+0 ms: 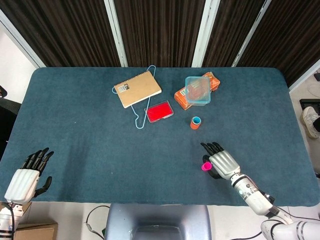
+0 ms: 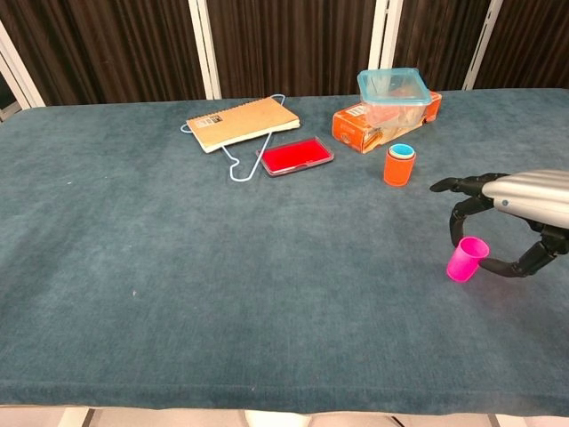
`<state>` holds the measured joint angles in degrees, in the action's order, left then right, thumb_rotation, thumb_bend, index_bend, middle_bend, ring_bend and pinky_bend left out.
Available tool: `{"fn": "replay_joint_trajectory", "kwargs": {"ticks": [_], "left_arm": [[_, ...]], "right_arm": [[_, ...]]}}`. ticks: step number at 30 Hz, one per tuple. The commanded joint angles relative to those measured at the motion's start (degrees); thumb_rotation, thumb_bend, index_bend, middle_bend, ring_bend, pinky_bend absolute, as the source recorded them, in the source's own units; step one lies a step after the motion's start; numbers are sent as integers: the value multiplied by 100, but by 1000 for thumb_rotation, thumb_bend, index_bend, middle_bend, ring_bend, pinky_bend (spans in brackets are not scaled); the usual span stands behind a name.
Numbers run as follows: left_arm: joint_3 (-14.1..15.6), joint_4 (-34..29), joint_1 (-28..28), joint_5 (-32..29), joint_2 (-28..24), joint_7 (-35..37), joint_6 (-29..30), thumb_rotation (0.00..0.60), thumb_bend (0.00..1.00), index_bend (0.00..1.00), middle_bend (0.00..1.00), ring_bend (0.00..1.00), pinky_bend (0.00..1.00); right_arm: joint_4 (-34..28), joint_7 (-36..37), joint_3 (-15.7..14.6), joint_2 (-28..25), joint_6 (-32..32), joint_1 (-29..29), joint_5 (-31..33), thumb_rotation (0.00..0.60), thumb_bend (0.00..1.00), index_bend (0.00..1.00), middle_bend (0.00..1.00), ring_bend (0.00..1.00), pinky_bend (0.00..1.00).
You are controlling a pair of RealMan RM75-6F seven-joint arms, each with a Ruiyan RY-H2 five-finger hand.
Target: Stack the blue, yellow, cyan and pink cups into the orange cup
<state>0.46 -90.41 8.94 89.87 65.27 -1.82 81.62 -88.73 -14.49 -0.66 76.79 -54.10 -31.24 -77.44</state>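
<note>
My table (image 1: pixel 90 145) fills both views. My left hand (image 1: pixel 27 175), lower left of the head view and hidden from the chest view, holds nothing, fingers apart. My right hand (image 2: pixel 516 213), cut off at the right edge, pinches the tilted pink cup (image 2: pixel 466 259). The orange cup (image 2: pixel 399 165), cyan rim showing inside, sits upper right of centre.

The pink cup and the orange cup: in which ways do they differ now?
The pink cup is tilted, while the orange cup stands upright. The pink cup looks empty; the orange cup has a cyan rim showing inside its mouth. The right hand has its fingers around the pink cup, whereas the orange cup stands free, near the orange box. The pink cup is nearer the table's front edge. Both are small and open-topped.
</note>
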Motion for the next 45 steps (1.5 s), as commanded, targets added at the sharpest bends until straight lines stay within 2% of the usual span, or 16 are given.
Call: {"fn": "replay_joint_trajectory", "kwargs": {"ticks": [1, 5, 8, 10, 13, 16, 19, 28, 39, 45], "left_arm": [[-10, 0, 10, -6, -2, 3, -8, 600, 460, 0, 0, 0, 115], [-19, -3, 27, -20, 0, -15, -35, 600, 461, 0, 0, 0, 115], [-15, -9, 31, -21, 8, -42, -49, 600, 460, 0, 0, 0, 114], [-13, -12, 30, -22, 13, -55, -49, 600, 460, 0, 0, 0, 115], [-18, -14, 35, -34, 12, -56, -59, 600, 460, 0, 0, 0, 115], [-9, -4, 13, -37, 16, -44, -34, 600, 460, 0, 0, 0, 115], [-33, -6, 37, -69, -3, -11, -68, 600, 460, 0, 0, 0, 114], [-47, 1, 43, -82, -38, 78, -68, 600, 461, 0, 0, 0, 115], [-72, 9, 41, -81, -81, 177, -29, 600, 460, 0, 0, 0, 115], [-66, 13, 39, -74, -77, 177, -27, 600, 460, 0, 0, 0, 115]], "right_arm": [[-45, 20, 80, -3, -88, 14, 22, 600, 509, 621, 39, 0, 0], [-104, 209, 472, 33, -387, -28, 99, 600, 509, 617, 43, 0, 0], [86, 245, 985, 192, -568, -208, 337, 600, 509, 611, 46, 0, 0], [490, 77, 1359, 430, -650, -422, 569, 600, 509, 609, 50, 0, 0], [1270, -228, 1755, 856, -567, -765, 1006, 600, 509, 608, 61, 0, 0], [1721, -242, 1992, 1125, -248, -1027, 1457, 600, 509, 609, 65, 0, 0], [2066, -251, 2042, 1348, -85, -1192, 1636, 600, 509, 616, 79, 0, 0], [2645, -470, 1922, 1754, 3, -1395, 1746, 600, 509, 607, 85, 0, 0], [2792, -628, 1803, 1858, 66, -1414, 1863, 600, 509, 591, 85, 0, 0], [2798, -682, 1767, 1889, 137, -1429, 1937, 600, 509, 522, 87, 0, 0]]}}
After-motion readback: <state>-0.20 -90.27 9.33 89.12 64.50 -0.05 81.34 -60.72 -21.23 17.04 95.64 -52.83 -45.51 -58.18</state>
